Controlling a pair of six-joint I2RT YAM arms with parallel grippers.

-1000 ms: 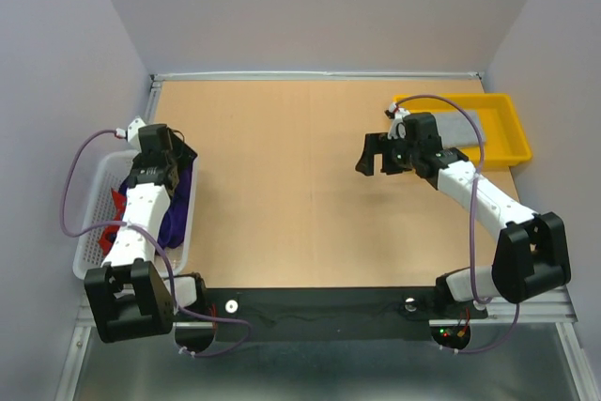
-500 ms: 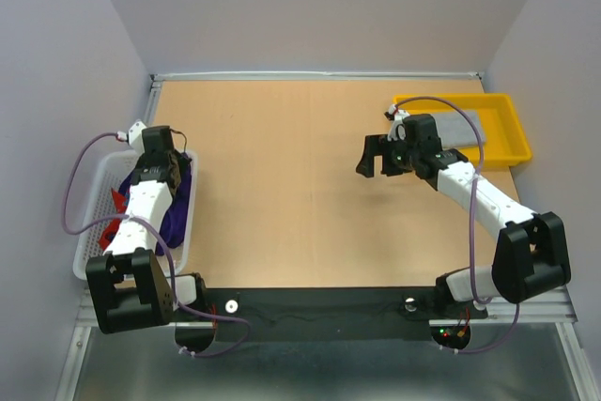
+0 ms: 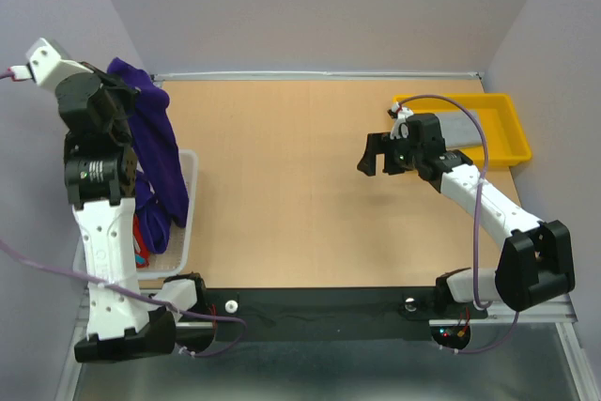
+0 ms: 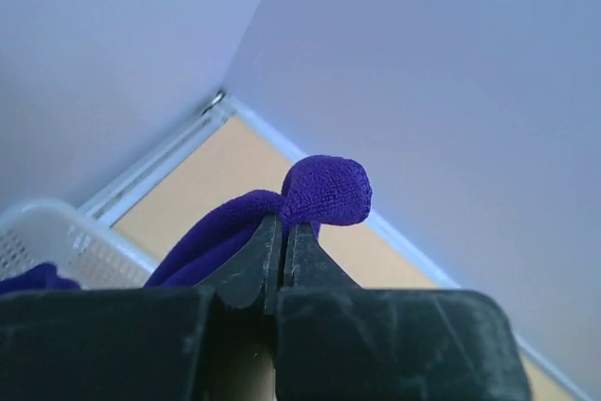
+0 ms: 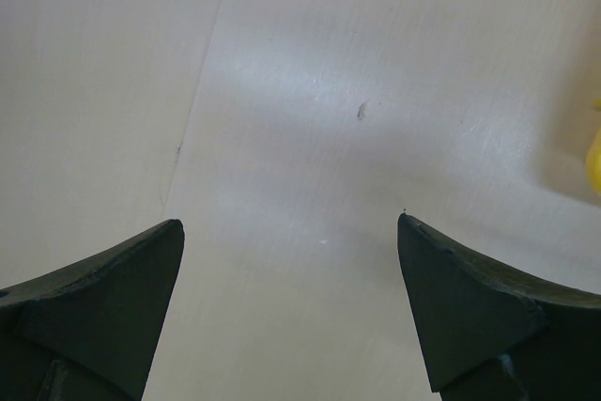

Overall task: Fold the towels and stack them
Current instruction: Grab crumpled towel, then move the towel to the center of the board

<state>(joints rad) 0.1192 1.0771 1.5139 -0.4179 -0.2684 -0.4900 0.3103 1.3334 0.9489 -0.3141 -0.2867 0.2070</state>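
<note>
Purple towel (image 3: pixel 158 152) hangs from the left gripper (image 4: pixel 284 232), whose jaws are pressed together on a bunched fold of it, high over the table's far-left corner. The cloth's lower end trails into the white mesh basket (image 3: pixel 192 196) at the left edge, beside a red towel (image 3: pixel 139 232). The right gripper (image 3: pixel 374 159) hovers with jaws spread wide over the wooden table (image 3: pixel 282 194), near the yellow tray (image 3: pixel 515 138), which holds 1 grey towel (image 3: pixel 462 129). A broad stretch of wood lies between the 2 arms.
</note>
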